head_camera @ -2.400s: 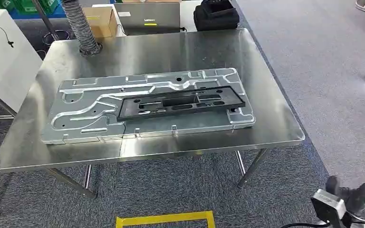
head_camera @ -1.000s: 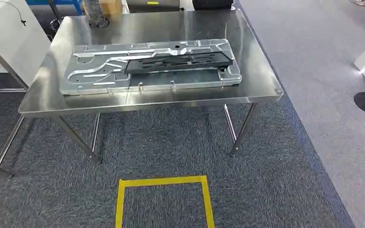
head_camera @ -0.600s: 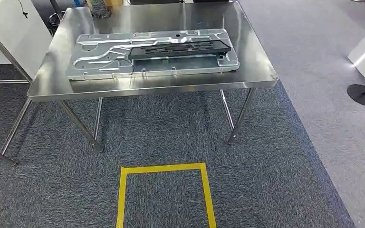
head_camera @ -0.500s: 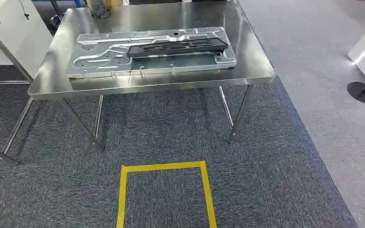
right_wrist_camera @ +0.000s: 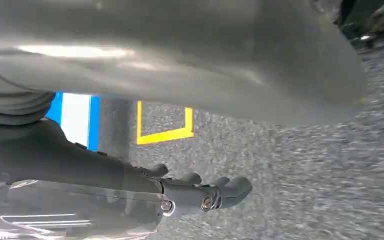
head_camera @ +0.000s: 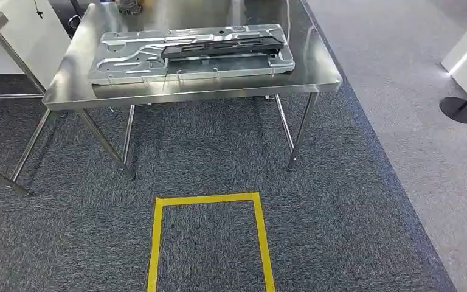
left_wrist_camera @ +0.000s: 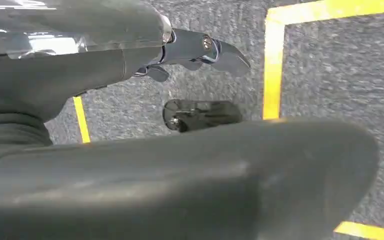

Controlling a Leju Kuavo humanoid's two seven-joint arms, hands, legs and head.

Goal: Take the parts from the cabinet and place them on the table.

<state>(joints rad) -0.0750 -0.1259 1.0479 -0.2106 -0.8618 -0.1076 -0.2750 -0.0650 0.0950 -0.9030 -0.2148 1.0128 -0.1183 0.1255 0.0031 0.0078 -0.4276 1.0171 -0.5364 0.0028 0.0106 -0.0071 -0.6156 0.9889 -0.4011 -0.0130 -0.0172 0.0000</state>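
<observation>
Parts (head_camera: 219,47) on table (head_camera: 316,76) | left hand (left_wrist_camera: 200,50), right hand (right_wrist_camera: 205,192) empty, fingers apart

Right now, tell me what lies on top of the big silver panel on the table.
A long black frame part lies flat on the silver panel, toward its far right. Whatever is beneath the panel on the steel table is covered.

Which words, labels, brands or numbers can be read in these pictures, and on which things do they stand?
No text can be read.
Metal plate and black frame on the table: no label or number shows.
Yellow tape on the carpet: a plain square outline, no writing.
Left hand and right hand: no marking shows on them.
</observation>
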